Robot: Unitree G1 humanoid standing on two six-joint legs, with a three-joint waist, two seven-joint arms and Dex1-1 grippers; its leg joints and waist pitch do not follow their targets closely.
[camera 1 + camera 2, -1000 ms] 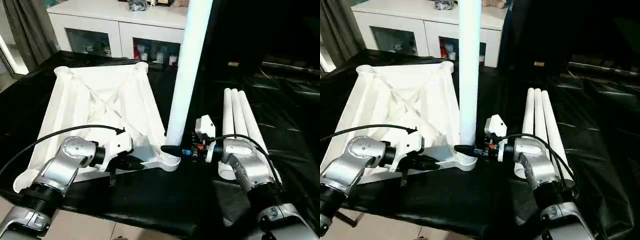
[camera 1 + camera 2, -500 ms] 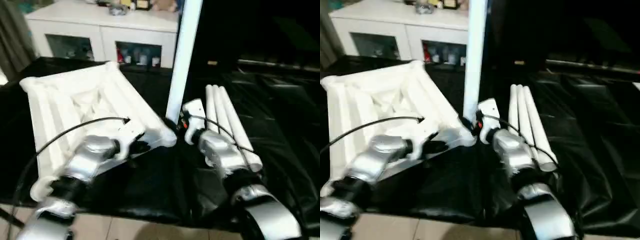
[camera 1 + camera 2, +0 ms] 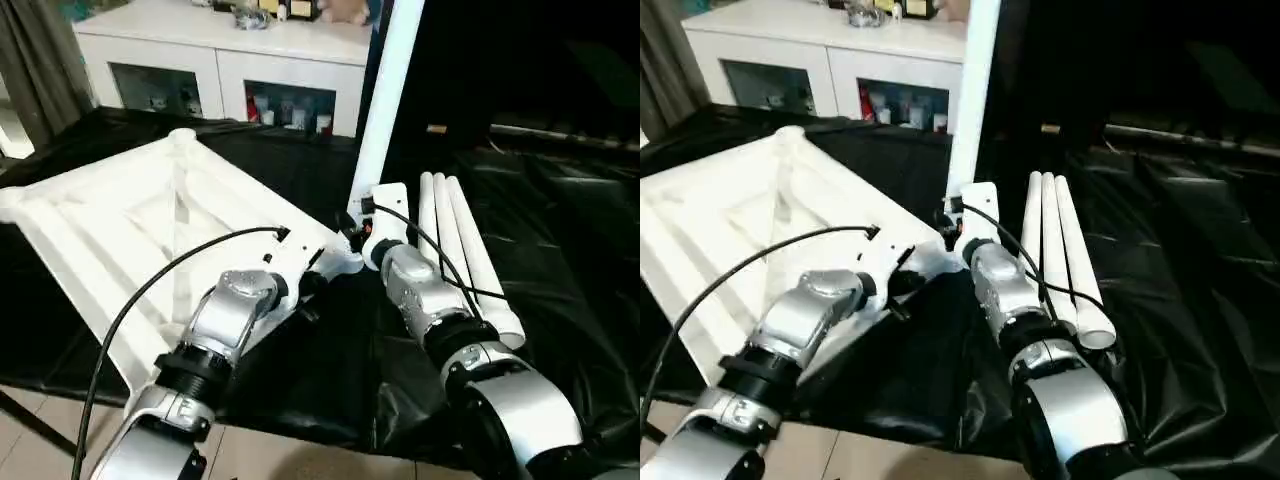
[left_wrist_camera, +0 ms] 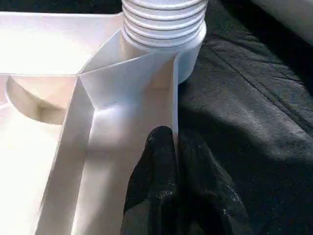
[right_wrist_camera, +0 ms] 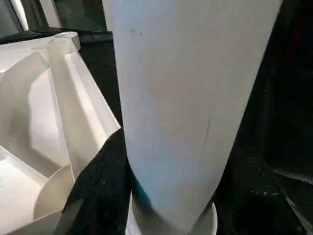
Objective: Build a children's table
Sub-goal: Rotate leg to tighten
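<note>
Panel (image 3: 150,215) of the children's table lies underside up on the left half of the black-covered tabletop (image 3: 560,230), turned askew. Its near corner seems to reach the tabletop's near edge. One leg (image 3: 385,110) stands in the panel's corner socket (image 4: 188,54) near the tabletop's middle. Three spare legs (image 3: 460,240) lie side by side toward the right.

The left tool (image 4: 175,142) is pinched almost closed over the thin rim wall of the panel, just beside the socket. The right tool (image 3: 352,232) is clasped half-wide around the leg, low down near its foot.

The main risk is probably at the joint. Ridged rings show above the socket in the left wrist view, so the leg looks not fully seated. It also appears to lean a little in the head views. Turning or pushing it while it is tilted could jam it crooked in the socket.

The left grip is narrow, on a slim wall. A strong twist from the right arm could make it slip, and the panel would then spin on the slick cover. A panel that swings could slide its near corner off the near edge.

The right forearm lies close over the spare legs. A sweep of that arm could roll them toward the tabletop's right edge.
</note>
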